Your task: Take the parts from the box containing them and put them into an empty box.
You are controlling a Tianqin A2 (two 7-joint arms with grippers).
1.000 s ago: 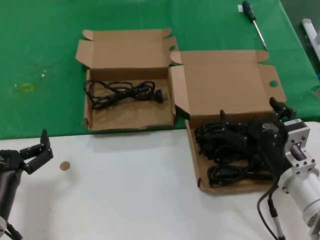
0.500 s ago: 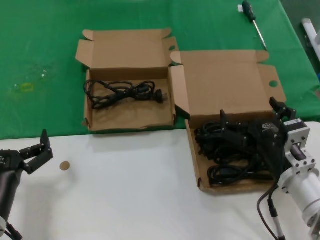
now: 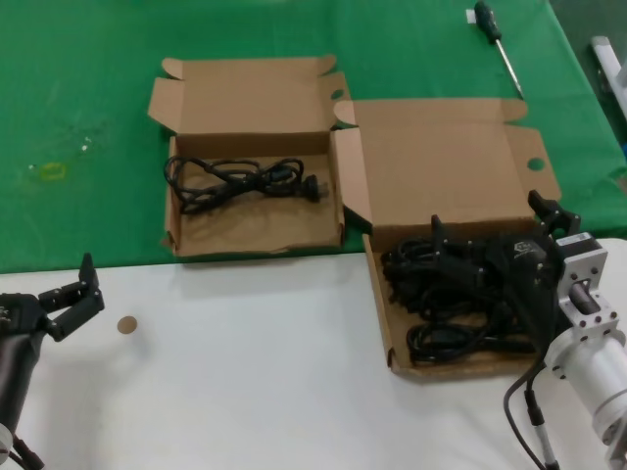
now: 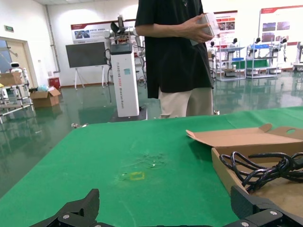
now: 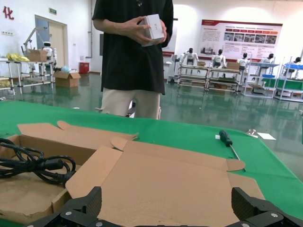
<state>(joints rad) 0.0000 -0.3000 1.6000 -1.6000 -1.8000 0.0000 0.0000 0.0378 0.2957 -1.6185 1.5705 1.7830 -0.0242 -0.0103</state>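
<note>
One cord point(image 3: 240, 181) lies in the small box point(image 3: 186, 240); the right gripper point(image 3: 485, 257), spread, hangs over the remaining cords point(image 3: 441, 304) in the wide box point(image 3: 384, 328).

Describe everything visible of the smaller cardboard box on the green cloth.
The smaller box is brown corrugated cardboard, lying open on the green cloth with its lid folded back, rounded ear flaps at the lid's corners. One black power cord, loosely coiled, lies inside near the hinge. Its right side sits against the wider box's left flap. Neither gripper touches it.

Glossy green floor point(image 4: 57, 127), white walls point(image 4: 90, 14)
</note>
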